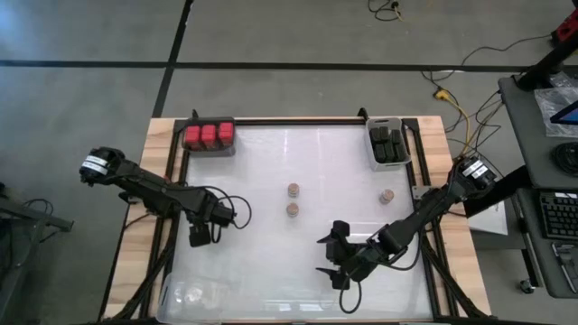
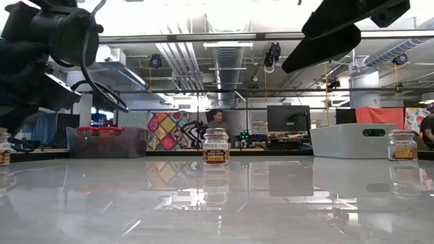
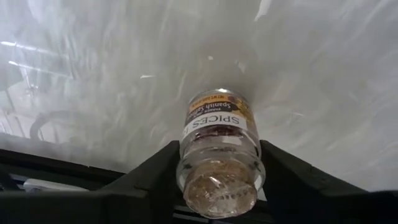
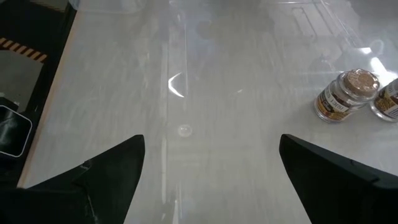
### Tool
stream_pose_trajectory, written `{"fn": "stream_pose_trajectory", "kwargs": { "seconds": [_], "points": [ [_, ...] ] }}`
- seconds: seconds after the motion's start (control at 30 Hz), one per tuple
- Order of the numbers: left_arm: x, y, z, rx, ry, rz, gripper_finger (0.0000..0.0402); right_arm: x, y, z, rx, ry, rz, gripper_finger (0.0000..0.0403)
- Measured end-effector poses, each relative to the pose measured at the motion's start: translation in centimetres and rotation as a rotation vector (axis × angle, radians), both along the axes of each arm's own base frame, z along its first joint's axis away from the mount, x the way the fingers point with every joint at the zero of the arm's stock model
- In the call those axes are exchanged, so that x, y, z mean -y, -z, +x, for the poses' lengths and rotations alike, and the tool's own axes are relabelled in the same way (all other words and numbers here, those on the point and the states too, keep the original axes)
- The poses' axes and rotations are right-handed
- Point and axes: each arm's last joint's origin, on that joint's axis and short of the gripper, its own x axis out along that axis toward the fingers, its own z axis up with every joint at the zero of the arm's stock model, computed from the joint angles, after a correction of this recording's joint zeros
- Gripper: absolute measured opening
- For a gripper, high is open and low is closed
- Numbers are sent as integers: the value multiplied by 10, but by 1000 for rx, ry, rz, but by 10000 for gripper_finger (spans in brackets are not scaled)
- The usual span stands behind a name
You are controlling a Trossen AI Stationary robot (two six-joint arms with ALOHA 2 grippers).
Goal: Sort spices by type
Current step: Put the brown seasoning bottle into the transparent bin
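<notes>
Between dark claw fingers (image 3: 292, 180), round glass jar (image 3: 217, 155)

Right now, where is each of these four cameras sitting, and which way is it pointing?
High view: above the table, looking straight down; both dark arms show, the left gripper and the right gripper.
Low view: at tabletop height, looking level across; arms hang from above.
Left wrist view: on the left arm, looking past its fingers, which flank a round tan-topped glass spice jar.
Right wrist view: on the right arm, looking past its spread fingers.
Shared: the two mid-table jars appear in high and right wrist views.
</notes>
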Motion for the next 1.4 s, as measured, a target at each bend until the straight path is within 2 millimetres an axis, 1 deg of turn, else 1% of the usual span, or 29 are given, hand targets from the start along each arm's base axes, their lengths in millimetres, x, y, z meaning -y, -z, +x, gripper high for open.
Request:
{"fn": "stream_pose_trajectory", "kwargs": {
  "seconds": [0.07,0.2,0.3,0.4,0.53,0.63,0.73,0.8,0.9,0.97,1.03,1.13,1.27,1.4],
  "points": [
    [0,-1,1,6,13,-6,160,0,0,0,0,0,0,364],
    [1,-3,3,18,22,-10,159,0,0,0,-1,0,-1,364],
    [3,-10,8,43,23,-16,159,1,0,-1,-10,-1,-8,364],
    [11,-27,18,98,44,-32,159,2,-2,-3,-21,-1,-16,364],
    [28,-61,31,191,102,-64,159,5,-4,-3,-16,0,-31,364],
    [49,-90,35,273,186,-103,159,7,-4,-2,-15,9,-33,364],
    [76,-114,31,319,292,-134,159,10,-4,0,-17,19,-34,364],
    [95,-126,27,334,369,-153,159,13,-4,1,-16,27,-34,364],
    [129,-137,20,342,489,-183,159,16,-4,3,-18,40,-36,364],
    [152,-139,14,343,587,-175,159,18,-4,4,-17,47,-36,364],
    [175,-138,9,359,680,-131,159,20,-4,5,-18,53,-36,364],
    [205,-131,4,340,788,-50,159,21,-4,6,-19,58,-37,364],
    [235,-118,11,252,848,4,159,24,-4,5,-36,74,-33,364],
    [262,-105,24,232,990,-2,159,25,-6,3,-41,98,-11,364]
  ]
}}
